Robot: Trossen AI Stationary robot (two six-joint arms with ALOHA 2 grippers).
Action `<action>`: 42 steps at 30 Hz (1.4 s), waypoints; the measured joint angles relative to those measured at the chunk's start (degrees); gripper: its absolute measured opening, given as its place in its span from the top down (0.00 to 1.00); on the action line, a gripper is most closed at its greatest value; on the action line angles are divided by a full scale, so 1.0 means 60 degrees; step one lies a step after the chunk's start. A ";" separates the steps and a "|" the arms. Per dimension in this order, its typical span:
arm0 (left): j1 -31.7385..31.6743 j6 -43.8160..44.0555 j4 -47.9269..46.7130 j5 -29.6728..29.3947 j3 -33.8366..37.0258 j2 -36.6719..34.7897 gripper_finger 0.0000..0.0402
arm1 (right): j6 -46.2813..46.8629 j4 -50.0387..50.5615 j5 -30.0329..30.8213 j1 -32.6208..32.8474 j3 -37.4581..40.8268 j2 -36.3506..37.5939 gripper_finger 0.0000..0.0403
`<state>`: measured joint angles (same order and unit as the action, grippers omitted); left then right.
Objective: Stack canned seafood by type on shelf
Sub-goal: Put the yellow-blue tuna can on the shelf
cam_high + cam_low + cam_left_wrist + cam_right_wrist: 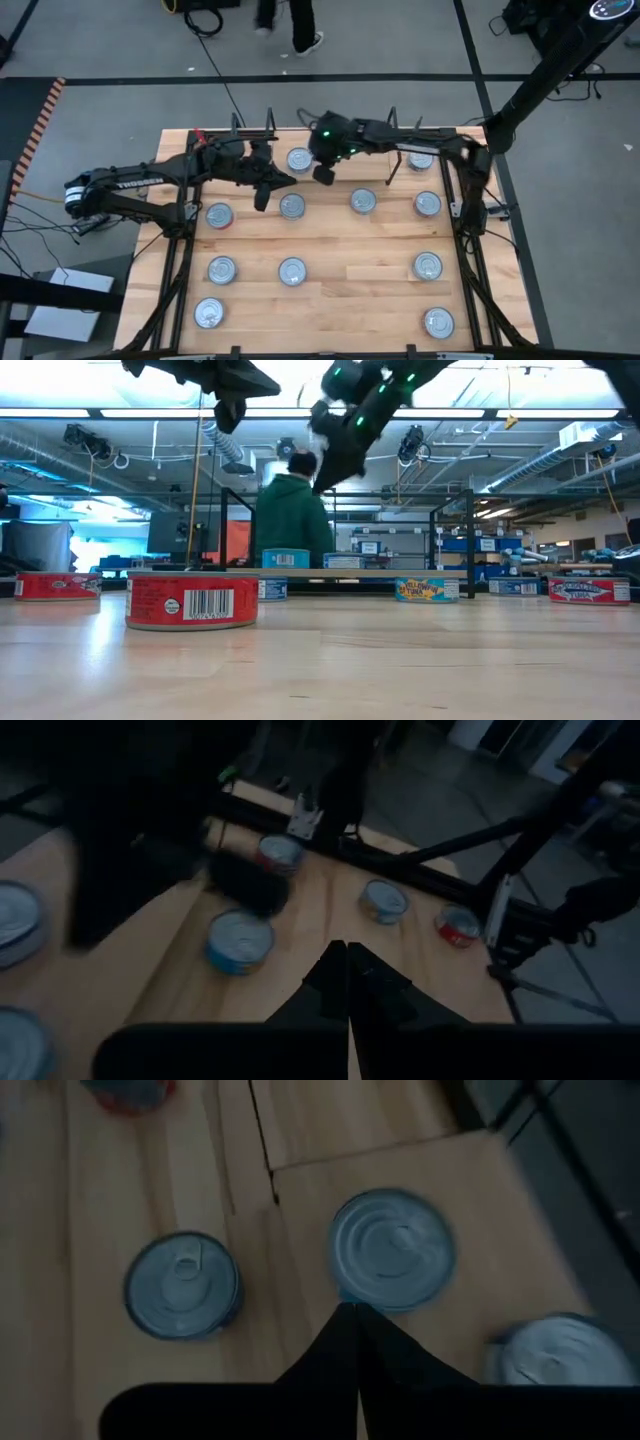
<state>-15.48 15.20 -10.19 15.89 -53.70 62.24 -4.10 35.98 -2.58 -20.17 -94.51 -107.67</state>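
wooden table (330, 245) | tins (292, 271) scattered | both tools (324, 174) closed, empty

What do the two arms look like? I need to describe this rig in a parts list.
Both arms are dark, jointed and slim. The left arm carries white lettering along one link. The right arm's wrist housing shows small green lights. The left gripper and the right gripper each end in two black, tapering fingers.

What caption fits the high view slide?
Both grippers, left and right, hover shut and empty above scattered seafood tins on the table.
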 joint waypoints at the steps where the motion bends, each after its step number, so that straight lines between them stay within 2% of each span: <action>1: -0.0104 -0.0007 -0.0238 -0.0004 -0.0150 0.0010 1.00 | 0.0116 -0.0055 0.0129 0.0005 0.0226 0.0323 0.99; 6: -0.0711 -0.0311 -0.1436 -0.0025 -0.0746 0.0262 1.00 | 0.1105 -0.0920 0.0514 0.0135 0.1885 0.1931 1.00; 9: -0.1025 -0.0672 -0.2210 0.0278 -0.1358 0.0842 1.00 | 0.1875 -0.1420 0.0602 0.0427 0.2934 0.2934 1.00; 13: -0.1271 -0.1290 -0.3410 0.0511 -0.2434 0.2052 1.00 | 0.2638 -0.1469 0.1236 0.0930 0.3906 0.4066 1.00; 20: -0.1631 -0.2313 -0.5975 0.0475 -0.5000 0.4740 1.00 | 0.3462 -0.1405 0.2296 0.1553 0.4595 0.5617 1.00; 25: -0.1853 -0.2907 -0.7477 -0.0292 -0.6643 0.6480 1.00 | 0.3486 -0.1230 0.2734 0.1727 0.4614 0.6177 0.99; 29: -0.1971 -0.3005 -0.8209 -0.0926 -0.7425 0.7517 1.00 | 0.3486 -0.1152 0.2756 0.1742 0.4614 0.6351 0.99; 36: -0.2290 -0.3037 -0.8714 -0.1577 -0.7575 0.8496 1.00 | 0.3487 -0.1052 0.2754 0.1742 0.4614 0.6392 0.99; 42: -0.2495 -0.3056 -0.8293 -0.1947 -0.7571 0.8906 1.00 | 0.3486 -0.1048 0.2752 0.1742 0.4614 0.6392 0.99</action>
<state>-30.45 -3.14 -59.94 4.21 -99.13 115.68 16.82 29.69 13.93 -9.72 -66.83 -69.32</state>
